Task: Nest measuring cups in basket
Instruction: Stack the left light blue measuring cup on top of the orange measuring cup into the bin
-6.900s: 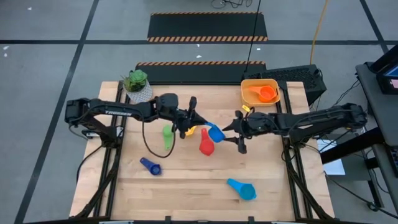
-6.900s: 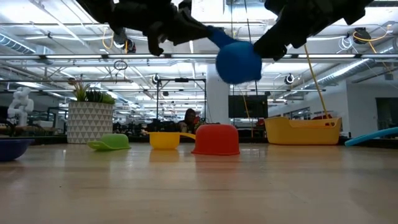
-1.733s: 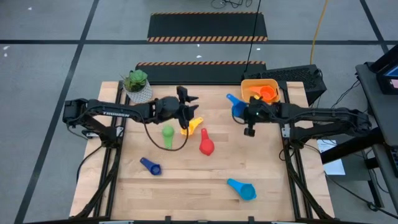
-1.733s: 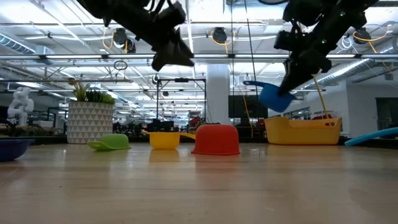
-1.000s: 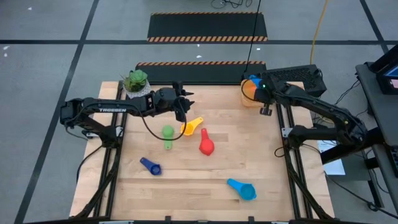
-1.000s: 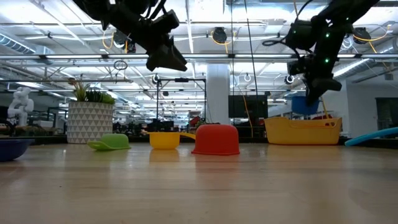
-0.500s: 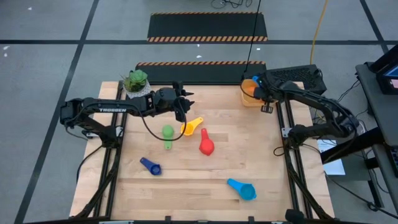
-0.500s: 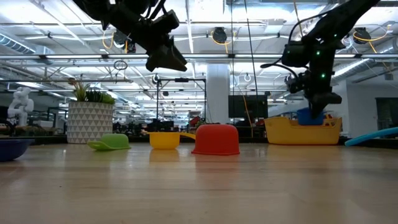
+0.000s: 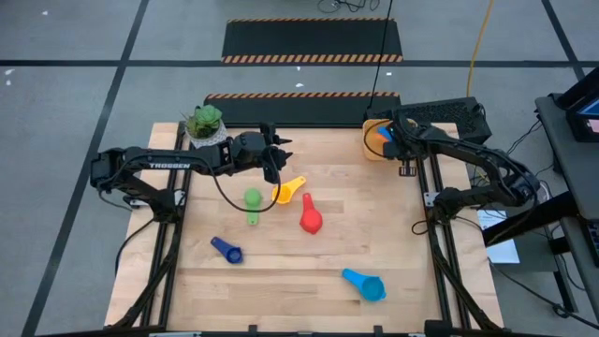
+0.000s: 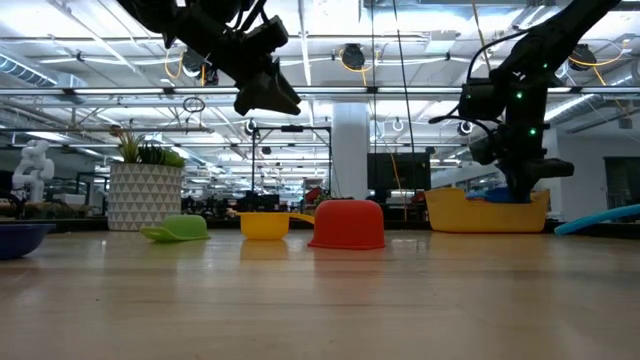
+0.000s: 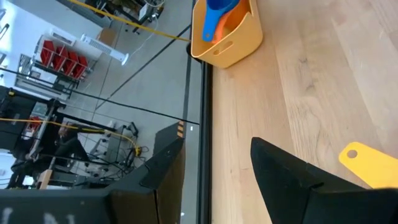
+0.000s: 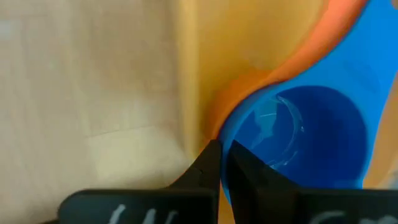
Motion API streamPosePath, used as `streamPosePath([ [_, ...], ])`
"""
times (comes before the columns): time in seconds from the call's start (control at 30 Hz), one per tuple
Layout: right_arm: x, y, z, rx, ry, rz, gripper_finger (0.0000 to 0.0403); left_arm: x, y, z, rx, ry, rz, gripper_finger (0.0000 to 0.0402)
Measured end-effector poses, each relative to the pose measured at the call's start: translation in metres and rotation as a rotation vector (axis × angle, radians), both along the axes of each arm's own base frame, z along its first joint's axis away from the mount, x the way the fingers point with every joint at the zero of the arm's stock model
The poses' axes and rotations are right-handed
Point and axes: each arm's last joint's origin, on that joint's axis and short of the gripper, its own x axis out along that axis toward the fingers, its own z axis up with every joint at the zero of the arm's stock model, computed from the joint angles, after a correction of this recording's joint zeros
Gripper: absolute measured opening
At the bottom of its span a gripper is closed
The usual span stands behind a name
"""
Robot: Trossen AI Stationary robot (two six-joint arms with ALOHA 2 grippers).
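The yellow-orange basket stands at the table's far right corner. In it lies an orange cup, and a blue cup sits inside that one. My right gripper reaches down into the basket, shut on the blue cup. My left gripper hangs open above the table's far middle, over the yellow cup. The green cup, red cup, dark blue cup and light blue cup lie on the table. My right gripper pinches the blue cup's rim on the side toward the basket wall, with one finger inside the bowl and one outside. The fingers come from above, pointing down. The cup is mouth up, set low in the orange cup's bowl.
A white pot with a green plant stands at the table's far left corner, close behind my left arm. A black box lies just beyond the basket. The near half of the table holds only the dark blue and light blue cups.
My right gripper has gone down into the basket with the blue cup. The cup hung above the basket's rim a second ago and now sits low inside it, in the orange cup. The gripper has stayed shut.
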Motion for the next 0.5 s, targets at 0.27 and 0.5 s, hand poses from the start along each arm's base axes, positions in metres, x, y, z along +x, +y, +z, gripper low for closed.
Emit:
streamPosePath([
  [0.27,-0.0008,0.0036,-0.0066,0.046,-0.008,0.092,0.0002,0.0,0.0,0.0,0.003,0.002,-0.002,0.0186],
  [0.5,0.0011,0.0024,-0.0074,0.043,-0.042,0.094,0.0041,0.0001,0.0,-0.0001,0.007,0.005,-0.003,0.0186],
])
